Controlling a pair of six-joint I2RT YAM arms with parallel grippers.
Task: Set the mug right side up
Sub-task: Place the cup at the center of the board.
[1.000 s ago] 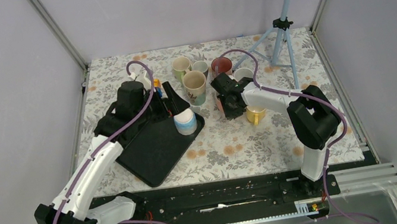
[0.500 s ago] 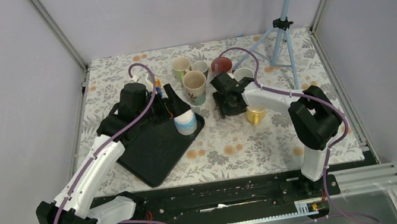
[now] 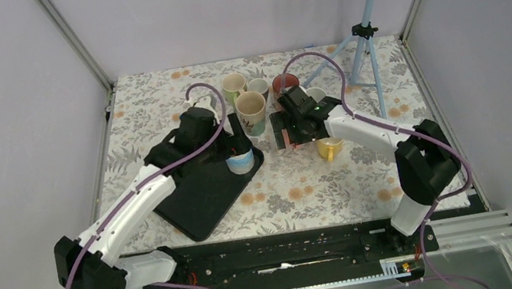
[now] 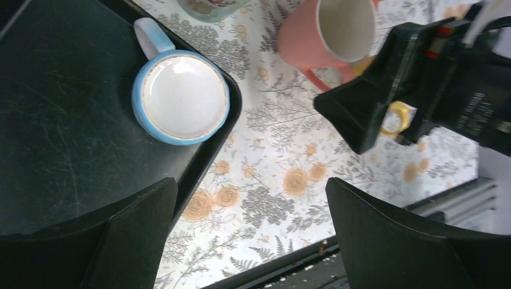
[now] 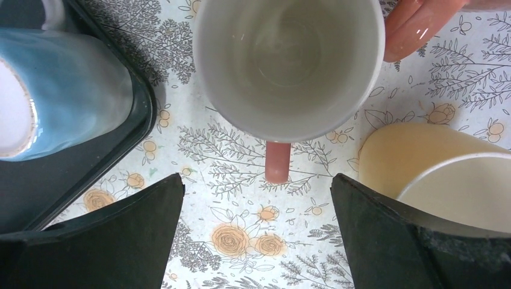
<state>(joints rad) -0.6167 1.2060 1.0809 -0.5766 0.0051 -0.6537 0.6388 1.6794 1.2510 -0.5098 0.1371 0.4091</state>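
Pink mug (image 5: 289, 66) stands mouth-up at twelve o'clock from the right gripper (image 5: 256, 186), fingers wide; left gripper (image 4: 252, 186), also wide, has the blue mug (image 4: 181, 96) at eleven.

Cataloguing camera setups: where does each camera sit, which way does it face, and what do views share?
Top external: above and behind the bases, looking down on the table; both arms whole, left gripper and right gripper.
Left wrist: looks down at the blue mug on the black tray; its open fingers frame the bottom.
Right wrist: looks straight down into the pink mug; open fingers below.
Shared: both wrist views show those mugs and the yellow mug.
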